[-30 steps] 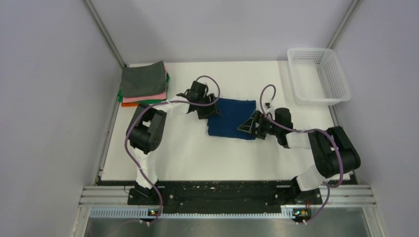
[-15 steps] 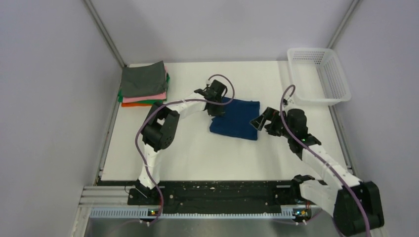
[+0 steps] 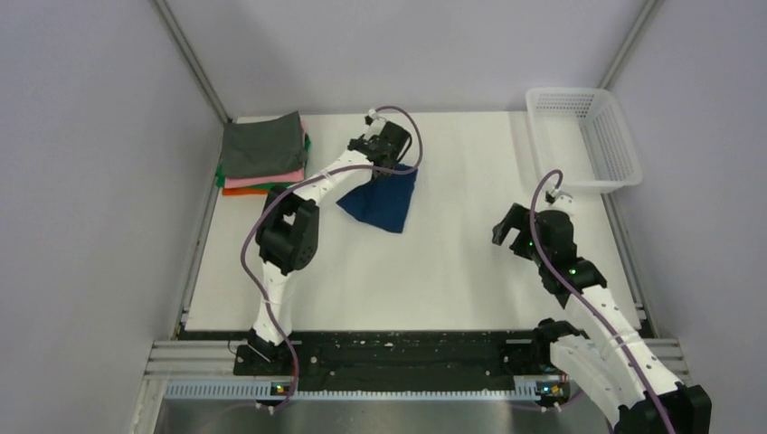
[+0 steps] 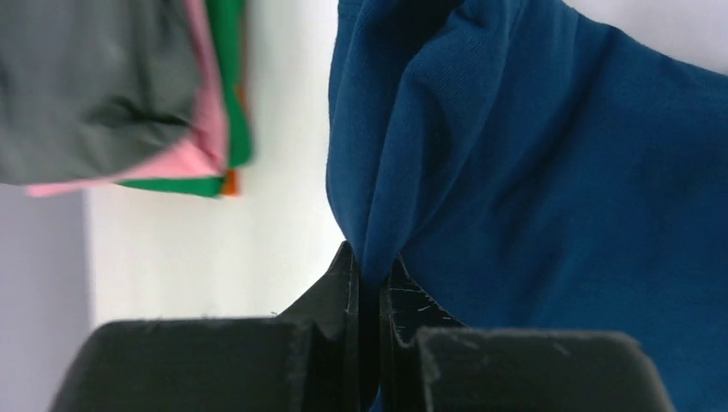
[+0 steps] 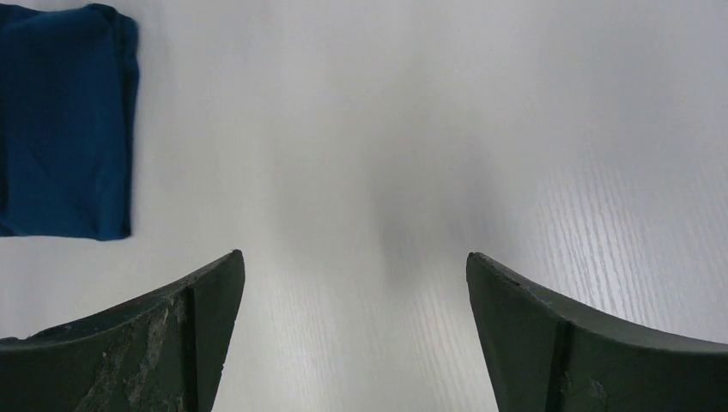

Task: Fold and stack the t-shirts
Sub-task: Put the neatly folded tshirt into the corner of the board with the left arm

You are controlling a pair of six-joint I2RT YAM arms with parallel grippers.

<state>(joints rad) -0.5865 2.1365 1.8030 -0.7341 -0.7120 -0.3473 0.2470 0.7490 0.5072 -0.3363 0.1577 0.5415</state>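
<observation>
The folded navy blue t-shirt [image 3: 380, 201] hangs lifted off the table, pinched at its top edge by my left gripper [image 3: 387, 163], which is shut on it. In the left wrist view the blue cloth [image 4: 549, 172] is clamped between the black fingers [image 4: 339, 292], and my left gripper [image 4: 371, 270] shows no gap. A stack of folded t-shirts [image 3: 264, 155], grey on top over pink, green and orange, lies at the table's far left; the same stack [image 4: 112, 94] appears in the left wrist view. My right gripper [image 3: 514, 228] hovers open at the right over bare table [image 5: 360, 172], nothing between its fingers [image 5: 206, 300].
A white mesh basket [image 3: 586, 137] stands at the far right corner. Pale grey walls enclose the table on three sides. The right wrist view shows the navy shirt [image 5: 64, 120] at its upper left.
My left gripper closed on the navy shirt and lifted it toward the far left, near the stack. My right gripper drew back to the right, staying open.
</observation>
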